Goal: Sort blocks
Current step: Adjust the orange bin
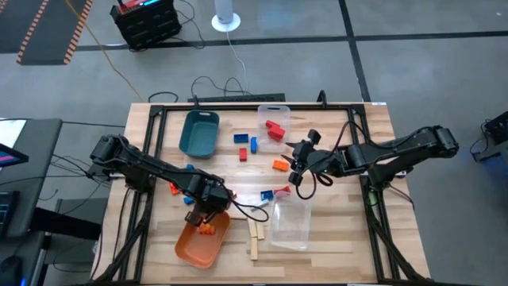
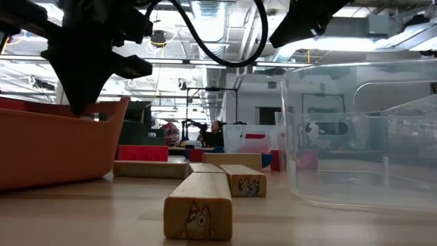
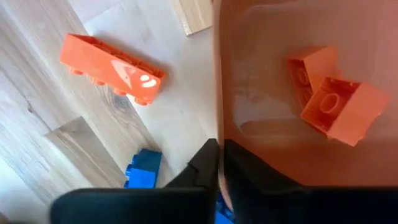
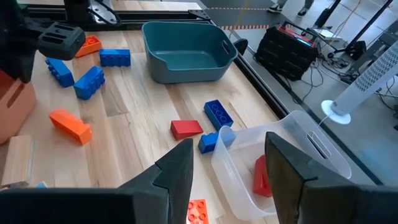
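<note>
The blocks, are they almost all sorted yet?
Not yet. Orange blocks already lie in the orange tray, and red blocks are in a clear bin. The left gripper is at the orange tray's rim; the right gripper is open and empty above the table. Blue blocks, an orange block and wooden pieces remain loose. The teal tray looks empty.

Blocks (image 1: 254,144) – red, orange, blue, wood – scattered across the table.
</note>
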